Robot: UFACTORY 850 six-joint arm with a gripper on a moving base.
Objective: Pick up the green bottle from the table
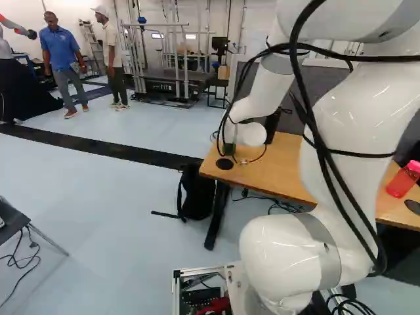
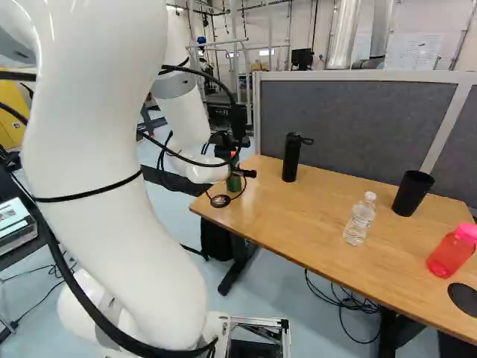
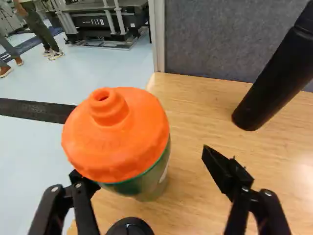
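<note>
- White arm (image 2: 112, 186), at the left of the right base view, reaching out to the table's near corner.
- Black backpack (image 1: 199, 193), on the floor by the table's leg.
- Black disc (image 2: 220, 201), set in the tabletop at that corner, just beside the green bottle.
- Green bottle (image 2: 234, 183) with an orange lid (image 3: 115, 134), upright on the wooden table (image 2: 298, 216), near its end.
- Gripper (image 2: 242, 173), at the green bottle, its fingers spread wide. The bottle is much nearer one finger, which its lid partly hides; whether they touch, I cannot tell. The other finger is clearly apart from it.
- Tall black bottle (image 2: 291, 158), beyond the gripper, near the grey partition (image 2: 358, 127).
- Clear bottle (image 2: 359, 220), upright, mid-table.
- Black cup (image 2: 412, 193), near the partition.
- Red bottle (image 2: 450, 252) with a pink lid, upright.
- Second black disc (image 2: 463, 298), just beside the red bottle.
</note>
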